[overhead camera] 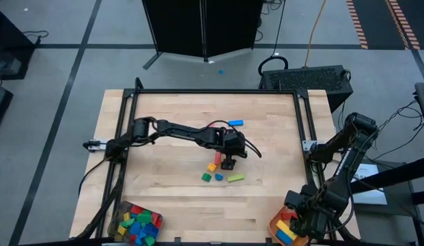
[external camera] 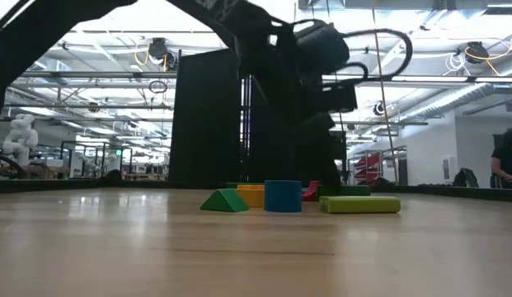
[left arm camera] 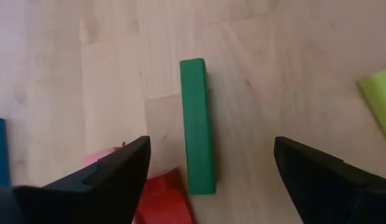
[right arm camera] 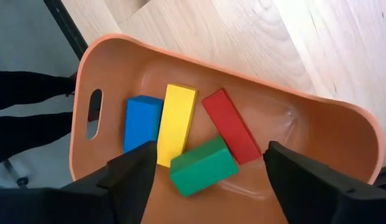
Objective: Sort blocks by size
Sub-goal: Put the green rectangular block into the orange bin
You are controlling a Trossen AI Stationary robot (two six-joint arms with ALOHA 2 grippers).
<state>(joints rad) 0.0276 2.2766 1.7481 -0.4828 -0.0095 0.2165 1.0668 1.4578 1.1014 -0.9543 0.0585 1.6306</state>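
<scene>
Closest to the low camera is a little cluster mid-worktop: a green wedge, a blue block and a long lime block. The left tool hangs just behind them, fingers spread wide either side of a long green block without touching it. Over at the near right corner, the right tool sits spread apart above the orange tray, where blue, yellow, red and green long blocks lie loose, and the grey container of small blocks is at the near left corner.

Four views: overhead, table-level, two wrist cameras.
Overhead looks straight down on the pale wooden table; low looks level across it; wrist cameras sit close above.
</scene>
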